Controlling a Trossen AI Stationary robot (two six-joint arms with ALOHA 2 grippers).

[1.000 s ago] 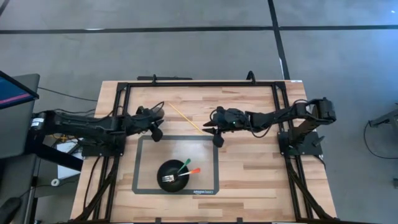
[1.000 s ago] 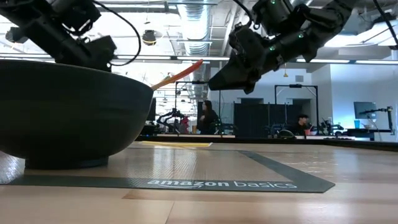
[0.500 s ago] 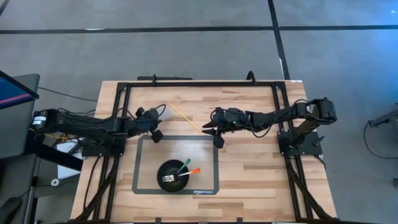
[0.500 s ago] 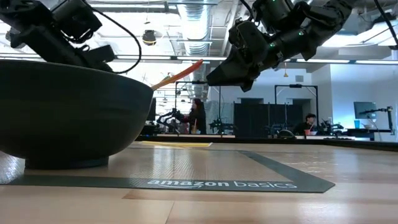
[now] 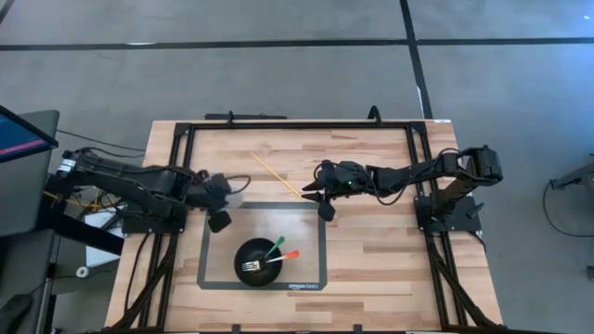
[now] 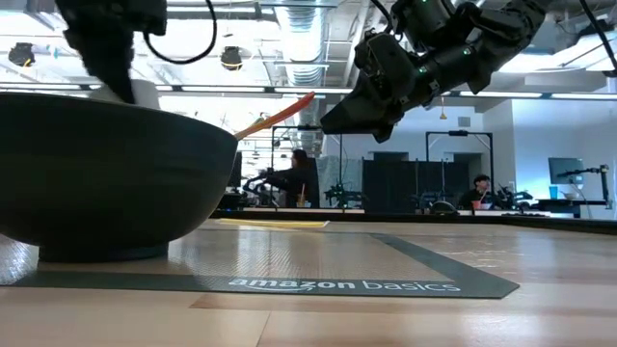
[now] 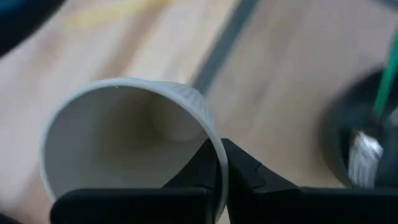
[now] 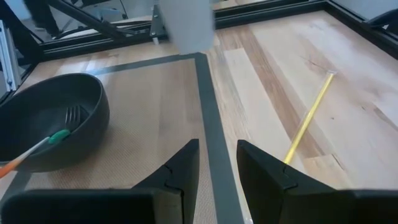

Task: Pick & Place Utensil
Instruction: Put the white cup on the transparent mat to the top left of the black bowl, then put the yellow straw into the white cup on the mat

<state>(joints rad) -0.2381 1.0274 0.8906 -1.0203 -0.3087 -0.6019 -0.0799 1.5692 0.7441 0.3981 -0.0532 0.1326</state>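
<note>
My left gripper (image 5: 225, 197) (image 7: 221, 155) is shut on a white paper cup (image 5: 235, 188) (image 7: 124, 137) above the mat's far left corner; the right wrist view shows the cup (image 8: 186, 22) in the air. My right gripper (image 5: 308, 193) (image 8: 217, 155) hangs open and empty over the mat's far right corner. A black bowl (image 5: 260, 262) (image 8: 50, 118) stands on the mat, with a green-handled fork (image 5: 264, 256) and an orange-handled utensil (image 5: 283, 257) leaning on its rim. A thin yellow stick (image 5: 276, 174) (image 8: 308, 121) lies flat on the wood beside the right gripper. My left gripper holds the cup by its rim (image 7: 214, 144), pinched with one finger inside the mouth and one outside the wall. The cup is lifted clear of the table and is held roughly upright, its open mouth facing back toward the wrist.
The grey-bordered mat (image 5: 209, 241) covers the table's near middle. A black metal frame (image 5: 297, 124) runs round the tabletop. Bare wood (image 5: 390, 260) lies to the mat's right. In the low view, people stand in the room far behind the table.
My left gripper has carried the cup from the far side of the table toward the near edge, to the mat's far left corner, turning as it went. The gripper, part open before, has shut on the cup.
</note>
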